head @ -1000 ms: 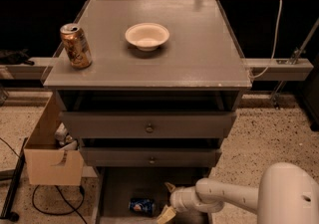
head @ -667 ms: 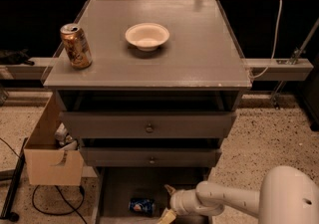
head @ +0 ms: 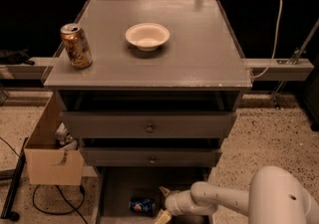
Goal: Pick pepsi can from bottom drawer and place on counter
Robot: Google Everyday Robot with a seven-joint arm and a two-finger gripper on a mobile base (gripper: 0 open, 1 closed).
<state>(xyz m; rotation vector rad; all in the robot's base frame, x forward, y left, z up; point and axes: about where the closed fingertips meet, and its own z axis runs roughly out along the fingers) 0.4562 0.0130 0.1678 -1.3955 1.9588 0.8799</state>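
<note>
**Spread fingers just beside the blue can in the lowest drawer**

At far left an open brown cardboard box [head: 52, 161] stands on the speckled floor [head: 269, 133], against the grey drawer cabinet, with a thin black cable [head: 47, 203] trailing below it. On the cabinet's broad, flat grey top, the table [head: 199, 54], a gold-brown aluminium can [head: 76, 45] stands upright near the left edge. A shallow round white bowl [head: 147, 35] sits to its right, well apart from it, near the middle.

Below the top are two grey knobbed drawers [head: 149, 128], both closed or nearly so. Under them the wide, shallow grey bottom drawer [head: 117, 193] is pulled out. The small blue pepsi can [head: 142, 205] lies on its side on the drawer floor, towards the front.

Just right of the can is the robot's two-finger gripper [head: 162, 203], low inside the drawer and pointing left. Its tan-tipped fingers [head: 163, 191] are spread, one above and one below, with their tips at the can's right end; whether they touch it cannot be told. The smooth white arm [head: 219, 199] runs from the gripper right to a rounded white housing [head: 284, 200] in the bottom right corner.
</note>
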